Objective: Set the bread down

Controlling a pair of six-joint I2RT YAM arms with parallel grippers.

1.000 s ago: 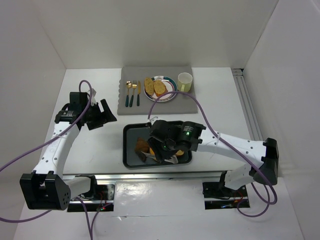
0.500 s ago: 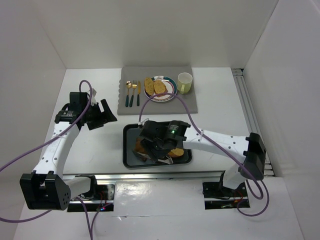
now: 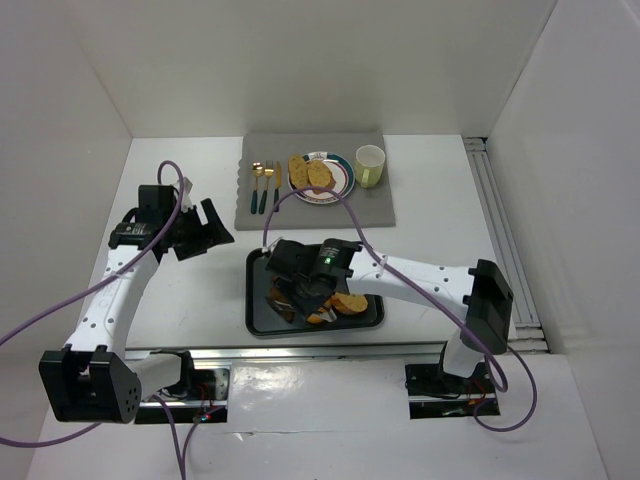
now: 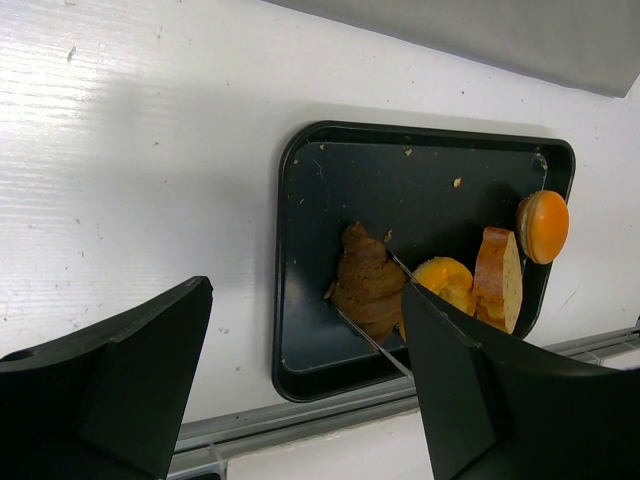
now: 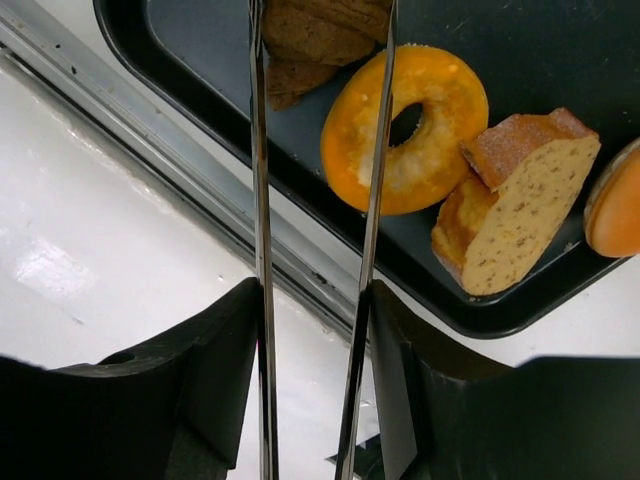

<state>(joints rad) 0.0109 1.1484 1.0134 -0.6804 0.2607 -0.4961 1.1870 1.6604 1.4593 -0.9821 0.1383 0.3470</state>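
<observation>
Though now farther left, right claw (image 4: 362,281) astride brown bread (image 5: 315,30), grip unclear; left claw (image 4: 305,290) wide, empty

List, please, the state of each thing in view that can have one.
Left gripper: open, empty.
Right gripper: shut on the tongs.
Tongs: tips astride the croissant.
Croissant: lying in the tray.
Plate: holds two bread slices.
Cup: upright on the mat.

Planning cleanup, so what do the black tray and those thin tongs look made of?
The tray is probably coated metal or hard plastic: matte black with a soft sheen and a rounded rim. The tongs look like polished steel: thin, bright, reflective strips.
</observation>
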